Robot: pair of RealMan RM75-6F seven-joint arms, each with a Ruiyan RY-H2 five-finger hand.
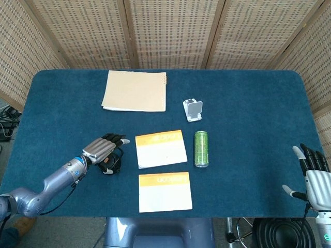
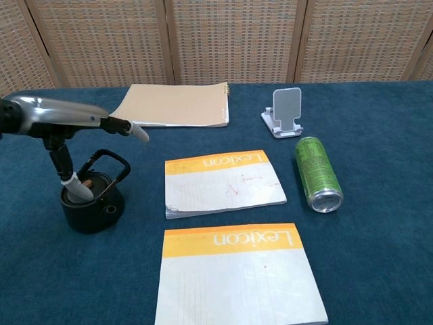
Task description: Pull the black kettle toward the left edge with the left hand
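Two hands in frame; left hand extended over the black kettle, fingers stretched out flat above the kettle's raised bail handle, thumb hanging down at the lid on the chest view; whether the thumb touches the lid cannot be told; nothing gripped. Kettle stands upright on the blue table, in the left half, just left of the upper Lexicon booklet; tan spiral notebook lies well behind it. Second Lexicon booklet lies at the near edge, below the first; green drink can lies on its side just right of the upper booklet; white phone stand behind the can. Right hand at the far right table edge, fingers spread, holding nothing.
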